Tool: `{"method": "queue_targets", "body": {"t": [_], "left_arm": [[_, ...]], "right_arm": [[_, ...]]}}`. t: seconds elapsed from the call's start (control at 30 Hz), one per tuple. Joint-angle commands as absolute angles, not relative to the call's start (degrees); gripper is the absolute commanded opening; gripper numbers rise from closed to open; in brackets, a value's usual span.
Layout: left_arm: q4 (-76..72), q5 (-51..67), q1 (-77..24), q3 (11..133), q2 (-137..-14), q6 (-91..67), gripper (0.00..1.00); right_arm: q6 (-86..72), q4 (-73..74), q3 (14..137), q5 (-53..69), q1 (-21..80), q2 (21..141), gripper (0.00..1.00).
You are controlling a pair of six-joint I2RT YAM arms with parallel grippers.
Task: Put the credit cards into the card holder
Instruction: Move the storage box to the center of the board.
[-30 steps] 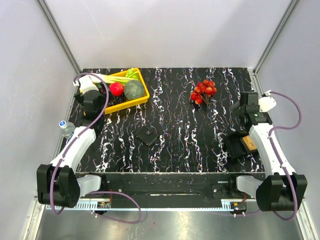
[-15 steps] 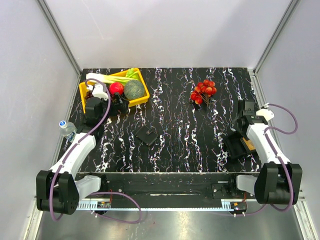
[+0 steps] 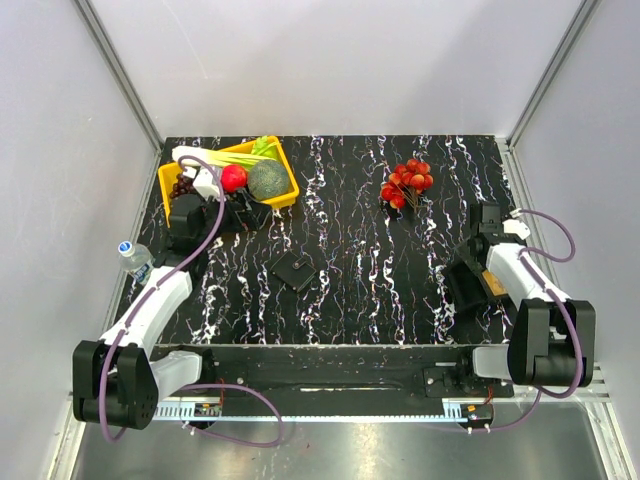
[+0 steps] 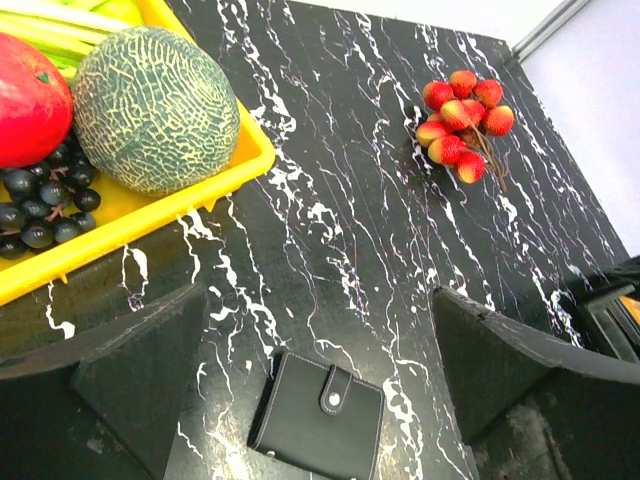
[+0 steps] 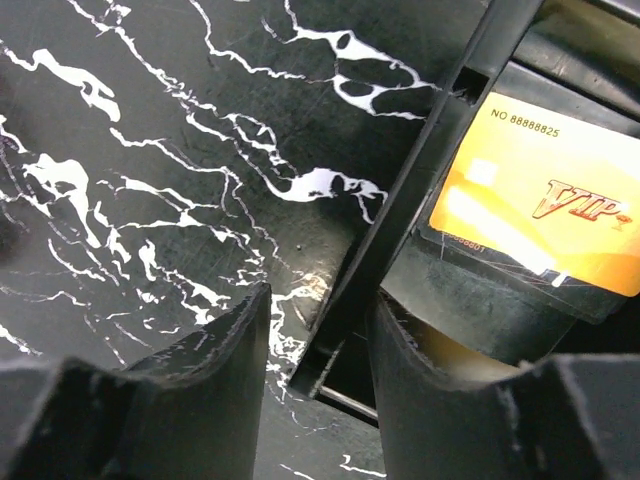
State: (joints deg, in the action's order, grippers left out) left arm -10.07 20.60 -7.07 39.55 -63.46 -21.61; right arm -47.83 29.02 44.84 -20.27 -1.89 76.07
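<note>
- Gold plastic credit card (image 5: 540, 210), rectangular, printed VIP, lying inside a black open-topped tray (image 5: 430, 150) at the right of the black white-veined worktop (image 3: 350, 200); paler tan shape beneath, perhaps more cards.
- Likely light, thin, stiff and slick; hard to pinch while flat, so best taken by an exposed edge or tipped against the tray wall first.
- Right tool (image 5: 318, 300) at a middling gap, astride the tray's wall, one finger inside, one outside; nothing visibly clamped.
- Black folding card holder (image 4: 318, 418), flat and square, snapped shut mid-worktop, well apart from the tray; contents unseen; probably soft, needing opening and steadying.
- Left tool (image 4: 318, 300) spread wide, empty, near the bin, short of the holder.
- Yellow plastic bin (image 4: 130, 220) at far left: netted green melon, red fruit, dark grapes, green stalks.
</note>
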Motion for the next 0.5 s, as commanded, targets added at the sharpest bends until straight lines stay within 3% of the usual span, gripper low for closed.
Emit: {"method": "queue_targets", "body": {"t": [0.0,0.23,0.47], "left_arm": [[-14.24,23.38,-7.12,38.93,-62.22,-21.09,0.99],[-14.77,24.43,-7.12,39.11,-63.19,-21.27,0.99],[-13.89,20.67,-7.91,38.67,-63.19,-22.15,0.99]], "right_arm": [[-46.76,22.07,44.03,-14.08,-1.93,75.50,0.45],[-41.67,17.84,46.49,-8.09,-0.53,79.44,0.30],[-41.48,16.96,51.15,-6.77,3.51,85.95,0.31]]}}
